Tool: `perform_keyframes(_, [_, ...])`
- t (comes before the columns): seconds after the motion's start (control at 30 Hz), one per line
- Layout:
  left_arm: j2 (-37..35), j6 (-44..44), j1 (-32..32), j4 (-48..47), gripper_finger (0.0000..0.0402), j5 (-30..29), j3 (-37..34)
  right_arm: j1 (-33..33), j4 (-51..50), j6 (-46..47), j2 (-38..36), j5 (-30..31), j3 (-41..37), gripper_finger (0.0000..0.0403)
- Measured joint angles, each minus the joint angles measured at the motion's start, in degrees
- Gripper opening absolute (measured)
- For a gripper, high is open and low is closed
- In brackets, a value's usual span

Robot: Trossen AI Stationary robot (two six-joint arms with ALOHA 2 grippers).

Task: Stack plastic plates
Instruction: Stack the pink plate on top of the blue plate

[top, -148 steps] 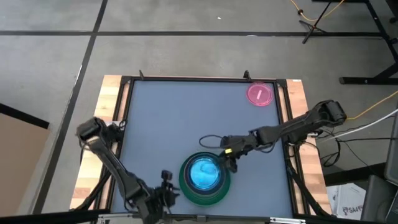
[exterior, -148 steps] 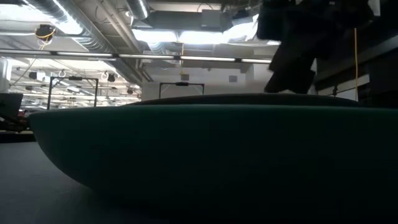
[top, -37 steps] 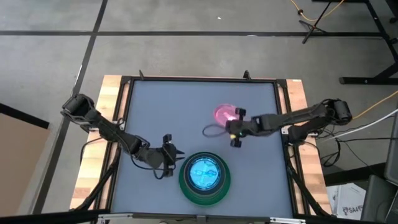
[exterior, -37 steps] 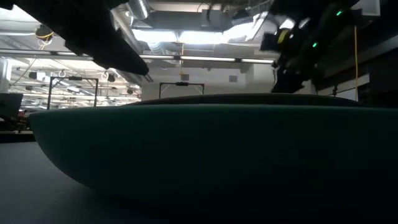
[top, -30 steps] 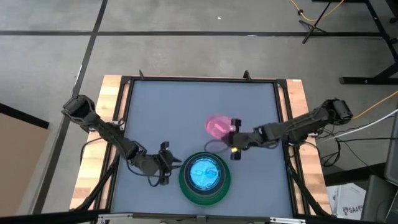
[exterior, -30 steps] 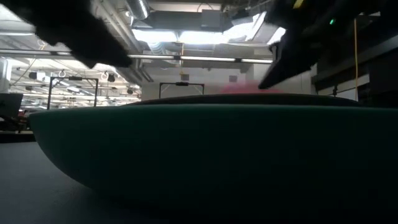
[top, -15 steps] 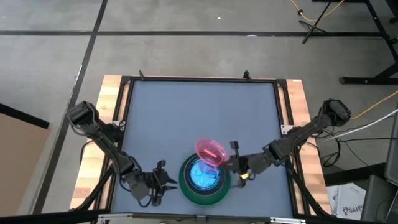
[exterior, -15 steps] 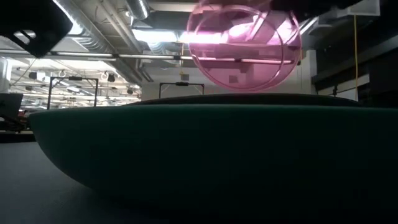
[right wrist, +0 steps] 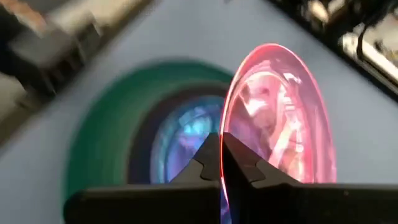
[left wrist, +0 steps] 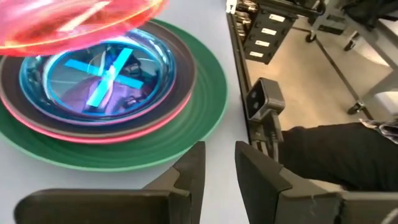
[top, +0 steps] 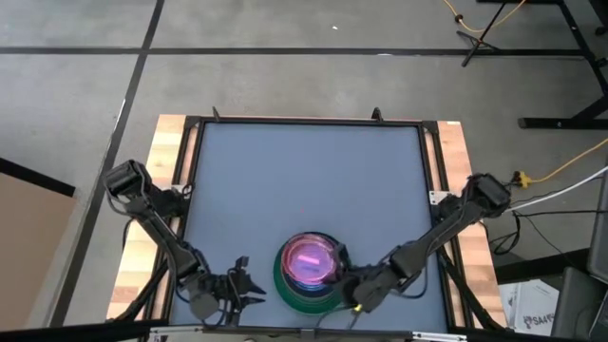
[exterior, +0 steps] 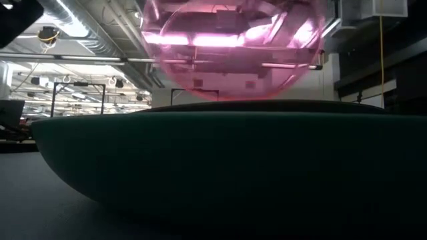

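Observation:
A stack of plastic plates sits near the table's near edge: the large dark green plate [top: 285, 290] at the bottom, then a pink one [left wrist: 93, 138], a dark grey one [left wrist: 177, 93] and a translucent blue one [left wrist: 102, 78]. A small translucent pink plate [top: 309, 256] hovers right above the stack, held by my right gripper [top: 344, 280], which is shut on it. My left gripper [left wrist: 219, 158] stands open just left of the stack, low over the table, with nothing between its fingers. My right gripper pinches the small pink plate's rim [right wrist: 224, 124] between its two fingers, on the plate's near-right side. The fingers come slanting down from the table's right and near side. The plate is lifted clear, a little above the blue plate.
The table's dark frame [left wrist: 239, 74] runs close by the stack on its near side, and a small camera [left wrist: 264, 102] is mounted on it. The grey table top [top: 304, 180] stretches bare beyond the stack.
My right gripper has carried the small pink plate from the table's far right corner toward the near edge, and the plate now hangs over the stack. My left gripper has drawn back toward the near edge, to the left of the stack.

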Motion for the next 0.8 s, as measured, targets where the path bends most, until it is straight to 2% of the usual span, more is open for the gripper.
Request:
perform_keyframes(0.2, [0.00,-0.19,-0.45,0.01,0.0082,-0.61,0.00,-0.22,-9.25,0.22,5.97,-0.79,6.04,0.0000])
perform_keyframes(0.4, [0.00,-0.14,-0.41,-0.03,0.0082,-0.88,0.00,-0.20,-8.98,0.33,8.44,-4.06,6.44,0.0000])
perform_keyframes(0.67, [0.00,-0.01,-0.02,-0.03,0.0082,-0.99,0.00,-0.32,-8.52,0.78,9.25,-4.55,6.42,0.0001])
perform_keyframes(0.8, [0.00,-0.06,-0.04,-0.01,0.0082,-0.97,-0.02,-1.20,-8.52,4.16,9.25,-5.03,6.42,0.0003])
